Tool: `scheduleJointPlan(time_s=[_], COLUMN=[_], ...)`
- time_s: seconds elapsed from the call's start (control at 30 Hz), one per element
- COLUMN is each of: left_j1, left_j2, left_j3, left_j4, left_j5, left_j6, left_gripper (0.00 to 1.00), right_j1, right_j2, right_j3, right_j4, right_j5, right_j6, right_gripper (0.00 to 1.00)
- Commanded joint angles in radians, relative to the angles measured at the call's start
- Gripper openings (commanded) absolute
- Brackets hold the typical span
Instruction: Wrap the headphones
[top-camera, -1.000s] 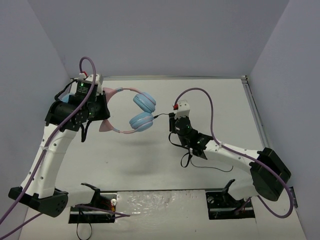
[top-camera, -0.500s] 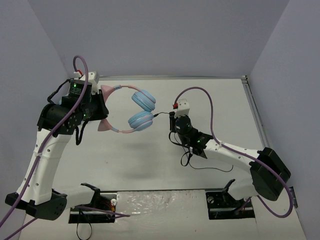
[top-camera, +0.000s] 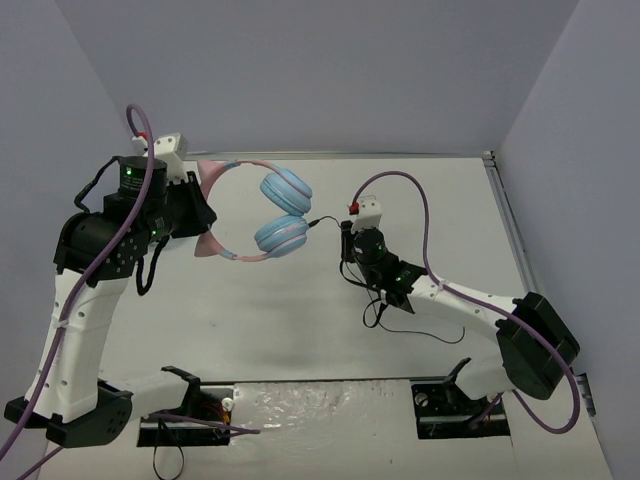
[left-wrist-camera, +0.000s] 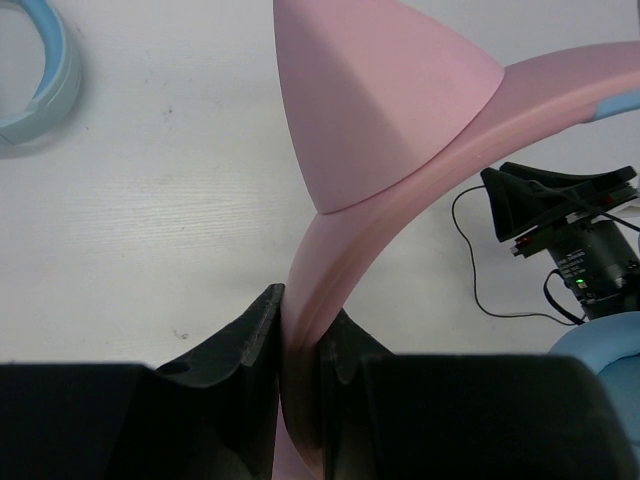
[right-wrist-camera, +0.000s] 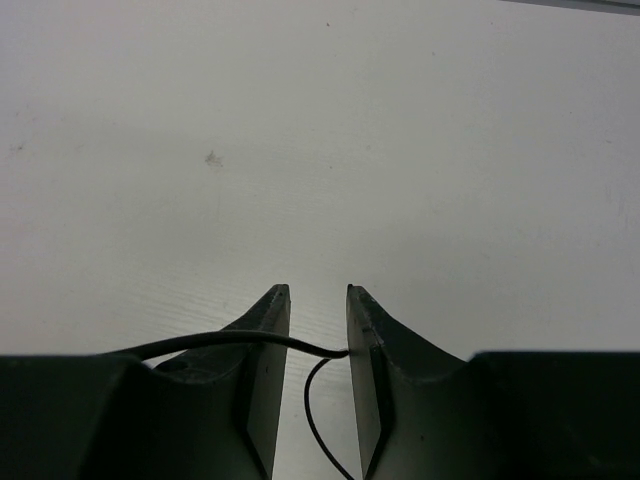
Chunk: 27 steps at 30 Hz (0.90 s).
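Gripping the headphones (top-camera: 283, 233) with the left jaws, clamped tight on the pink headband (left-wrist-camera: 330, 290), just short of a cat ear (left-wrist-camera: 370, 100). Holding them up off the counter (top-camera: 300, 320), with both light blue ear cups (top-camera: 286, 189) hanging out beyond the left jaws, on the side toward the right jaws. At the right jaws, only a narrow gap, not closed, with the thin black cable (right-wrist-camera: 240, 341) crossing between them and curling down below. Far past the left jaws, lying on the counter, a light blue loop (left-wrist-camera: 45, 90).
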Motion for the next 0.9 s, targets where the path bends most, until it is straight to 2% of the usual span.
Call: scheduleJointPlan(time_s=[0.0, 0.2, 0.87], left_j1=[0.006, 0.006, 0.012], left_j2=[-0.009, 0.009, 0.042], left_j3=[0.112, 0.177, 0.206], left_j4=[0.068, 0.066, 0.112], left_j5=[0.068, 0.094, 0.12], left_j6=[-0.052, -0.062, -0.089], left_gripper=[0.0, 0.0, 0.0], right_j1=[-0.012, -0.015, -0.014], right_j2=[0.0, 0.018, 0.052], right_j3=[0.052, 0.076, 0.031], right_j4=[0.075, 0.071, 0.099], right_j5=[-0.021, -0.042, -0.115], right_j6=[0.011, 0.013, 0.099], right_gripper=[0.27, 0.27, 0.27])
